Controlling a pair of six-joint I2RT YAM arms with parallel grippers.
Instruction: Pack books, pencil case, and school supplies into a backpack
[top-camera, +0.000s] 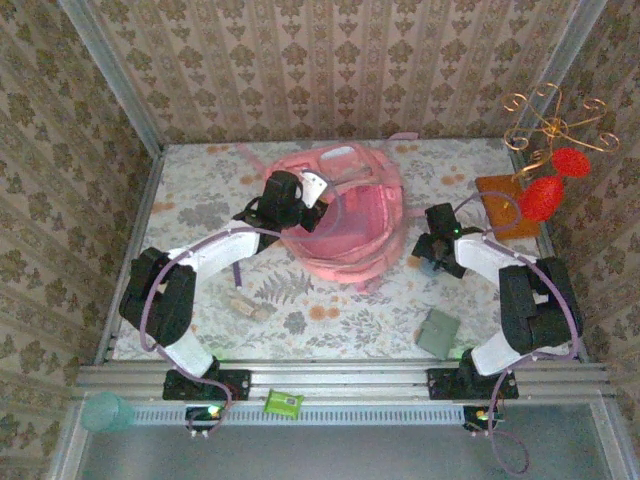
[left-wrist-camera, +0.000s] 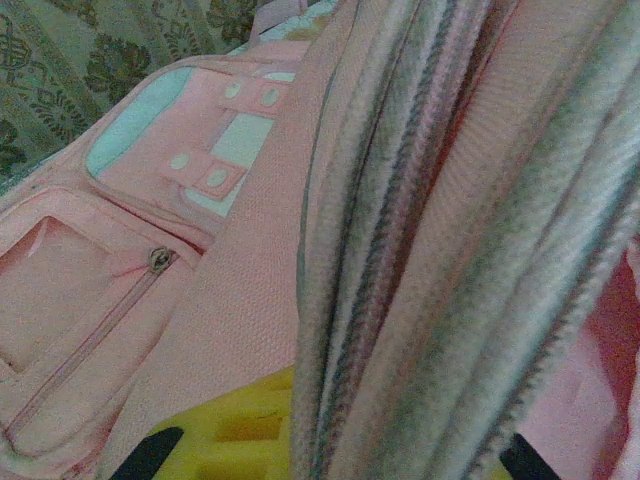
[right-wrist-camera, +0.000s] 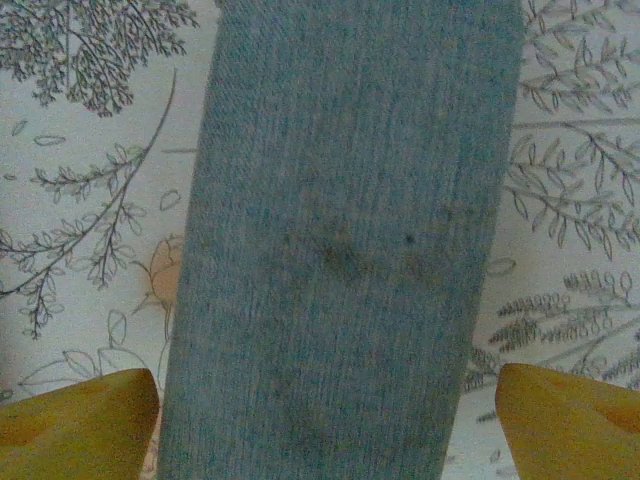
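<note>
The pink backpack (top-camera: 345, 215) lies open in the middle of the table. My left gripper (top-camera: 300, 200) is shut on its zipped rim, and folds of pink fabric (left-wrist-camera: 400, 250) run between the yellow fingers (left-wrist-camera: 230, 430). My right gripper (top-camera: 438, 255) is open and hangs low over the blue-grey denim pencil case (right-wrist-camera: 340, 250), which lies flat on the cloth, one fingertip (right-wrist-camera: 70, 425) on each side of it. A flat orange-brown book (top-camera: 505, 205) lies at the back right. A greyish flat book (top-camera: 437, 333) lies near the right arm's base. A small beige block (top-camera: 250, 306) lies front left.
A gold wire stand with red ornaments (top-camera: 548, 180) rises at the back right, over the orange-brown book. Patterned walls close the table on three sides. A green object (top-camera: 283, 403) and a teal cup (top-camera: 107, 411) sit by the front rail.
</note>
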